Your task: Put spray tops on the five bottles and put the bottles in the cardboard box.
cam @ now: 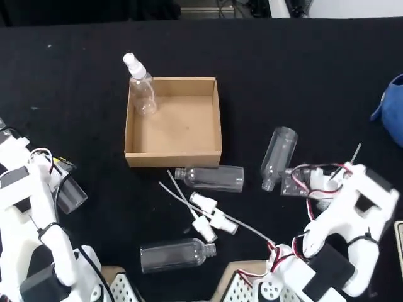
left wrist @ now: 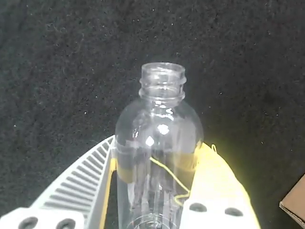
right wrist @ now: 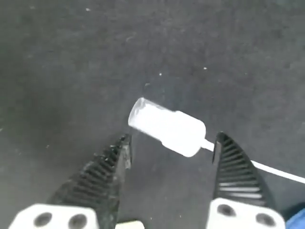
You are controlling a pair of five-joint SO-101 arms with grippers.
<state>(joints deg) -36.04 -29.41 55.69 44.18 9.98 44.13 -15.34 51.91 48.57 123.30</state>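
left gripper point(left wrist: 161, 145): clamped on a bottle point(left wrist: 157, 143), one finger on each side of its body; sits at the table's left edge in the high view.
held bottle: clear, neck open with no top; its base is cut off in the left wrist view and it is half hidden by the arm in the high view point(cam: 69, 192).
right gripper point(right wrist: 174, 143): jaws apart, low over the table point(right wrist: 71, 62), gripping nothing.
spray top point(right wrist: 167, 126): white, lies on its side between the open fingertips; can't tell if it touches either. Its tube point(right wrist: 276, 171) runs out of frame.
box point(cam: 173, 154): mid table, open.
capped bottle point(cam: 141, 88): upright in the box's far left corner, spray top on.
loose bottles: three lie on their sides, uncapped. One point(cam: 211, 178) is just in front of the box, one point(cam: 279, 154) is to its right near the right arm, one point(cam: 176, 256) is at the near edge.
loose tops: three point(cam: 211, 214) lie between the front and near bottles, their tubes crossing.
blue object point(cam: 393, 113): at the right edge, cut off, can't identify.
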